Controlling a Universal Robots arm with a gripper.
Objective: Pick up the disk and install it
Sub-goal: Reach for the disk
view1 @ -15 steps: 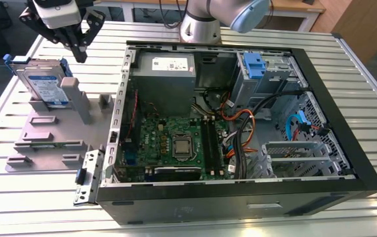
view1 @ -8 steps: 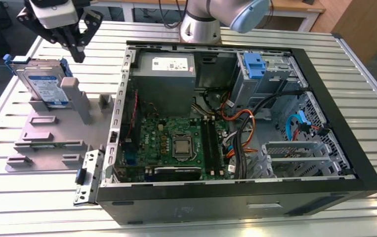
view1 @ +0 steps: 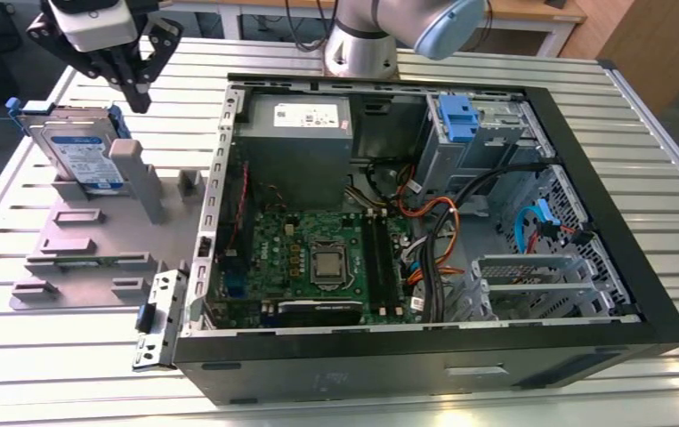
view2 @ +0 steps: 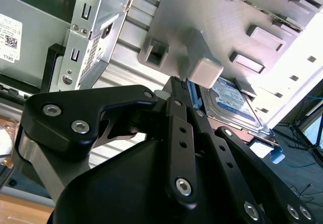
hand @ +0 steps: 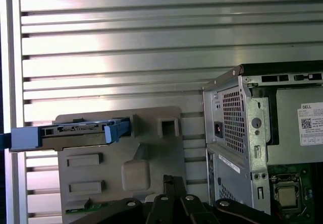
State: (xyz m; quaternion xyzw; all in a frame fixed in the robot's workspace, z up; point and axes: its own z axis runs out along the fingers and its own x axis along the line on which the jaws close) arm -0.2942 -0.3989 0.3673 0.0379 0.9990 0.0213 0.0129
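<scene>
One disk (view1: 78,153) stands on its long edge in a slot of the grey fixture (view1: 78,242) on the slatted table (view1: 66,374). It sits at the exterior view's left, outside the open computer case (view1: 659,307) and apart from it. Its labelled face shows in the exterior view, and the blue bracket (view1: 30,107) runs along its upper edge. Judging by its metal body, it should be stiff, fairly heavy for its bulk and smooth-sided, so a light pinch could slip. It is probably sensitive to knocks, and the thin plastic bracket would likely flex under load. The two broad flat faces near the upper edge look the soundest place to take hold, with the pads square across the thickness rather than on the bracket. The gripper (view1: 140,93) hangs just above the disk's top edge, toward the case side, touching nothing. Its fingers (view2: 177,114) lie drawn together with no visible gap in both wrist views, and it carries nothing
</scene>
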